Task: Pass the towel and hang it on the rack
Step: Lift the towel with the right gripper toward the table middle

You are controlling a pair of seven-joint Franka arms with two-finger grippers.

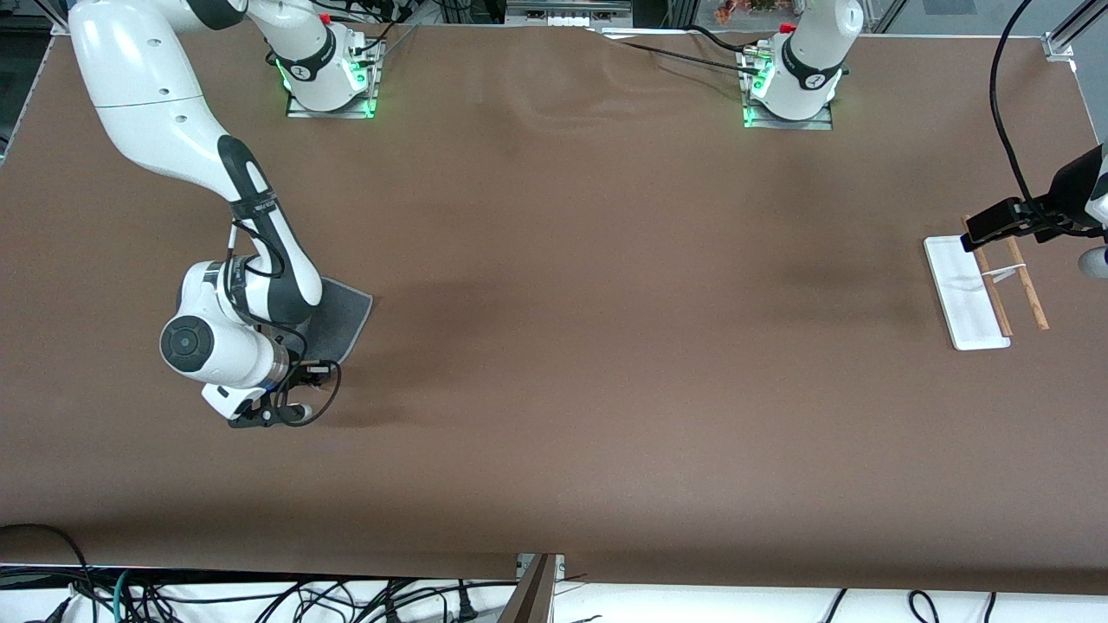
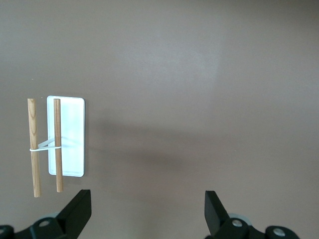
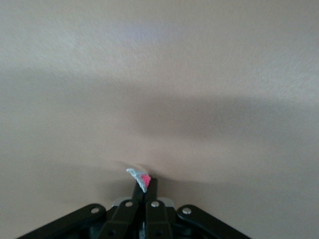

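The towel (image 1: pixel 344 313) is dark grey with a lighter edge and lies mostly flat on the table at the right arm's end, partly under the right arm. My right gripper (image 1: pixel 303 367) is low at the towel's nearer corner. In the right wrist view it (image 3: pixel 145 185) is shut on a towel corner (image 3: pixel 142 179) showing grey edge and pink-red. The rack (image 1: pixel 987 292) stands at the left arm's end, with a white base and two brown rods. My left gripper (image 2: pixel 148 215) is open and empty, held above the table beside the rack (image 2: pixel 56 144).
The left arm's hand and black camera mount (image 1: pixel 1008 221) hang over the rack's farther end at the edge of the front view. Both arm bases (image 1: pixel 329 82) stand along the table's farther edge. Cables lie below the table's near edge.
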